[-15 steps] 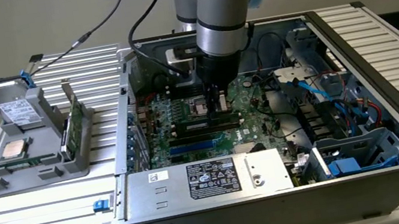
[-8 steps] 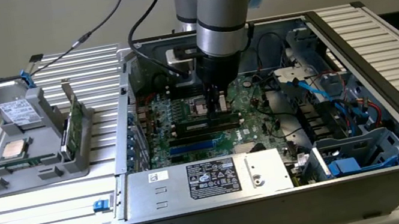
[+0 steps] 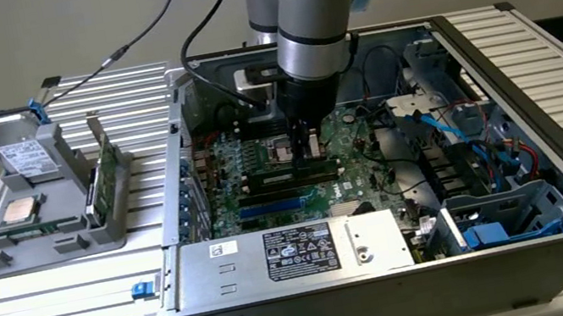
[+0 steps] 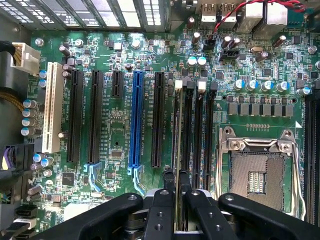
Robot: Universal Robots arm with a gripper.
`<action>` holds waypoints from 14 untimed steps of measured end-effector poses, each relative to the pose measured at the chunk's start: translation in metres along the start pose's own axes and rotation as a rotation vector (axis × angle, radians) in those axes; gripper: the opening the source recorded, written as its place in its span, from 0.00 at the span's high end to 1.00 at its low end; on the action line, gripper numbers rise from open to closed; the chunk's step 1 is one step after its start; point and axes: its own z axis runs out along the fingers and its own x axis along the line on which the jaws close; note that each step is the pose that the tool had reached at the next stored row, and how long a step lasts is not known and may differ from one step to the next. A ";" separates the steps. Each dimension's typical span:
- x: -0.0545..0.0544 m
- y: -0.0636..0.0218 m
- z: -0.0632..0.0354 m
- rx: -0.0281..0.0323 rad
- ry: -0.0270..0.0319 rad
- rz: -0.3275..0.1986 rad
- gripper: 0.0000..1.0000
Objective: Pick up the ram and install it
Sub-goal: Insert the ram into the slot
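Observation:
My gripper [image 4: 176, 176] is shut on the ram [image 4: 177, 130], a thin stick seen edge-on between the two black fingers [image 4: 169, 180]. The stick lies along the memory slot [image 4: 189, 125] closest to the black expansion slots; I cannot tell whether it is seated or just above the slot. In the exterior view the gripper [image 3: 309, 149] reaches straight down into the open computer case, over the green motherboard [image 3: 257, 149], with the ram [image 3: 287, 174] under it.
The open processor socket [image 4: 255, 175] sits beside the memory slots. A silver power supply [image 3: 298, 254] fills the case front and cables crowd its right side. On the exterior view's left, a grey holder [image 3: 66, 237] carries a drive [image 3: 24, 158], a square chip [image 3: 22, 210] and a green board [image 3: 102, 179].

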 end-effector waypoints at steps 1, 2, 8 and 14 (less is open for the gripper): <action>0.000 0.0000 0.0000 0.0000 0.0001 0.000 0.86; 0.000 0.0000 0.0000 0.0000 0.0000 0.000 0.86; 0.000 0.0000 0.0000 0.0000 0.0000 0.000 0.78; 0.000 0.0000 0.0000 0.0000 0.0001 0.000 0.54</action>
